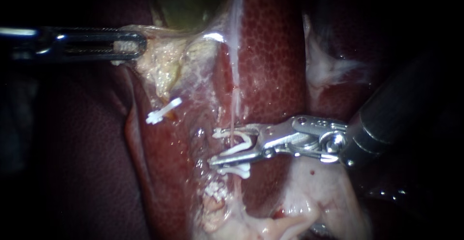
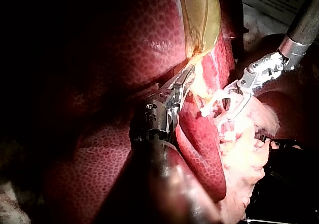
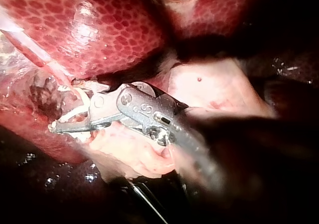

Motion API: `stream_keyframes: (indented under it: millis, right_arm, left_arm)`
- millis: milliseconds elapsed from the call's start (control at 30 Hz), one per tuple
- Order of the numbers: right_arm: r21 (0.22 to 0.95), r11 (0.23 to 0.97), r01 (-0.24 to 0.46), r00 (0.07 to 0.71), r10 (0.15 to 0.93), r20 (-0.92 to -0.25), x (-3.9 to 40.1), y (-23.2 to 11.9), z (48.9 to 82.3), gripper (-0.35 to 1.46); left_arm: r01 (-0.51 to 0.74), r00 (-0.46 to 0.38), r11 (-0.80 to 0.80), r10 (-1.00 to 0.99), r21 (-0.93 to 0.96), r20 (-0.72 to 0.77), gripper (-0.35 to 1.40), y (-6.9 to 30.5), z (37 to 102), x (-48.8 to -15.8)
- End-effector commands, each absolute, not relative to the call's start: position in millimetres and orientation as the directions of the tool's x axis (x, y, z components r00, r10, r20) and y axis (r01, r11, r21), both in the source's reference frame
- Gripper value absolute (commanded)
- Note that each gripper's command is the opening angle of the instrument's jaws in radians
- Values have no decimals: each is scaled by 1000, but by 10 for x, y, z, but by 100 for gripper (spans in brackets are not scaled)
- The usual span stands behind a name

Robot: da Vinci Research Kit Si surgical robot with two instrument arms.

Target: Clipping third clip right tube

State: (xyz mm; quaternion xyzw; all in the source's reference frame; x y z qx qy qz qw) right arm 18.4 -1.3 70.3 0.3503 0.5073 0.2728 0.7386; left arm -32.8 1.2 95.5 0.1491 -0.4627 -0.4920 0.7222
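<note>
My right instrument comes in from the right. Its metal jaws stand apart and hold a white clip astride the thin pale right tube. Just below the jaws, a second white clip sits on the same tube. Further left, another white clip lies on the left tube. My left instrument reaches in from the left, jaws shut on pale tissue at the edge of the greenish gallbladder, holding it stretched. The right wrist view shows the right instrument over the clipped tube.
The dark red liver lies behind the tube and fills the middle. Pale fatty tissue bulges under the right instrument's shaft. In the left wrist view the left instrument lies beside the gallbladder, and the right instrument is beyond it.
</note>
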Motion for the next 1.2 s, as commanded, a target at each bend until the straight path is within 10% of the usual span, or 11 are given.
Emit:
stream_keyframes:
  millis: [33, 367, 1200]
  right_arm:
    - [794, 606, -48, 337, 758, -558, 185, -14, 703, 36]
    - [855, 515, -56, 340, 815, -469, 184, -14, 707, -35]
    - [905, 416, -90, 332, 869, -367, 178, -15, 709, -35]
  left_arm:
    - [573, 88, 471, -849, 671, 522, -20, 12, 955, -328]
    - [573, 87, 471, -848, 670, 522, -20, 11, 956, -329]
    - [574, 87, 472, -848, 670, 523, -20, 11, 957, -330]
